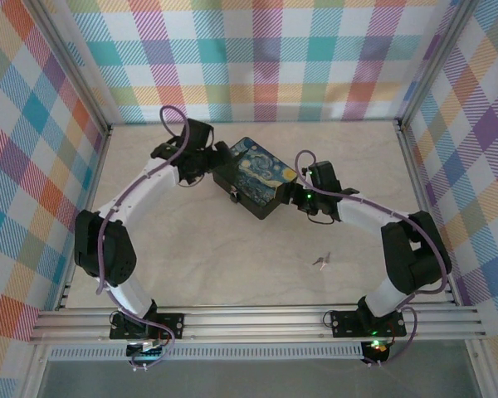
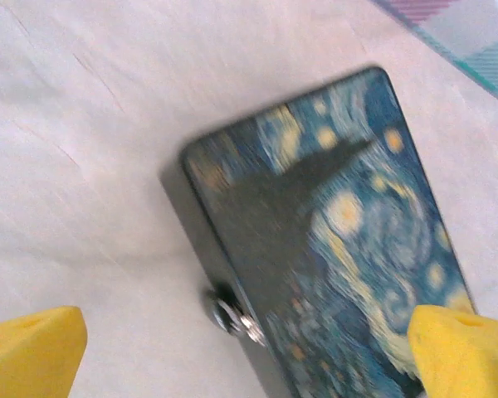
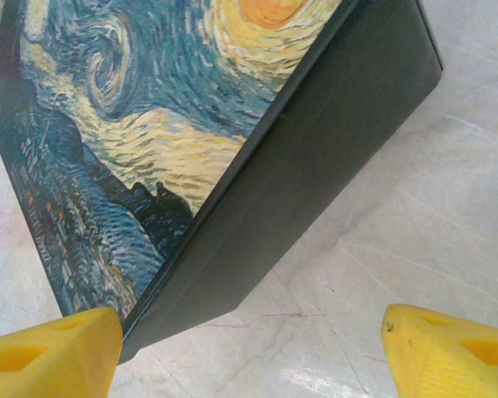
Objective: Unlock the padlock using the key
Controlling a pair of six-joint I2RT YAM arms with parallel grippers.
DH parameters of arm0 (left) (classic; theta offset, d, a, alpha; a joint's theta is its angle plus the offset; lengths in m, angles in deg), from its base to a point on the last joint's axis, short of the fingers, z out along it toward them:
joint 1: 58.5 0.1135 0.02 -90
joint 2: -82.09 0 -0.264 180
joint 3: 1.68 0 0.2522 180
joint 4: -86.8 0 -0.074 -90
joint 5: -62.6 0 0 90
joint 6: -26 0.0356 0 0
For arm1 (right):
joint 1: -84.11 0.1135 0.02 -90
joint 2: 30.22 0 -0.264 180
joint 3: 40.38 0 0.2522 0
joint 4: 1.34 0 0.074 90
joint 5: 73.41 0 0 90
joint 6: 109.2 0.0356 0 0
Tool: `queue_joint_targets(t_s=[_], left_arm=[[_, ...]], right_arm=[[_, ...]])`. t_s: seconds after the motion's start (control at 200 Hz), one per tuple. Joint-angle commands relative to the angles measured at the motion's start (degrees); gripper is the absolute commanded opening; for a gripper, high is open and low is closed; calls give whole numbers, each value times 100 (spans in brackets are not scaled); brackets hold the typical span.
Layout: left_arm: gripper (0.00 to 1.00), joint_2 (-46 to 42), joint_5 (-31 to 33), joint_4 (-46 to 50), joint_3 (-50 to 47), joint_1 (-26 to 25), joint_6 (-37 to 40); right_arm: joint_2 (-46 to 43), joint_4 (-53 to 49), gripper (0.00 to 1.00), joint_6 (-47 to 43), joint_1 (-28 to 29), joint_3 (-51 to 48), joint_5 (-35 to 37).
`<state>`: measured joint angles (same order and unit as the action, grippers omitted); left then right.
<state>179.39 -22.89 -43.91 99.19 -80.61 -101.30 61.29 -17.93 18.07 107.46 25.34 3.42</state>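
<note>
The tiny grey padlock hangs on the near-left side of the dark box with the swirly night-sky lid. In the left wrist view, which is blurred, the padlock sticks out from the box's side wall. My left gripper stands open at the box's far-left end, its yellow fingers spread wide over that end. At the right end of the box my right gripper is open, holding nothing. The small key lies alone on the table, nearer the right arm's base.
The marbled tabletop is walled by plaid panels on three sides, with aluminium rails along the near edge. There is open surface round the key and in front of the box.
</note>
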Motion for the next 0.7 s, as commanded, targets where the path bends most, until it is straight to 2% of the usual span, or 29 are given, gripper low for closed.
queue_joint_targets(t_s=[0.0,0.13,0.32,0.53,0.695], left_arm=[[99,327,-102,-339,243,363,1334],[99,745,-652,-1207,204,638,1673],[99,1420,-1205,-2162,391,796,1598],[98,2243,-1735,-2300,1150,857,1515],[97,2458,-2038,-2528,1057,833,1545]], right_arm=[[111,258,83,363,29,291,-81],[359,355,83,464,51,474,-242],[714,421,84,518,73,771,-317],[1008,191,83,457,95,1116,-305],[1238,-166,79,239,99,1427,-153]])
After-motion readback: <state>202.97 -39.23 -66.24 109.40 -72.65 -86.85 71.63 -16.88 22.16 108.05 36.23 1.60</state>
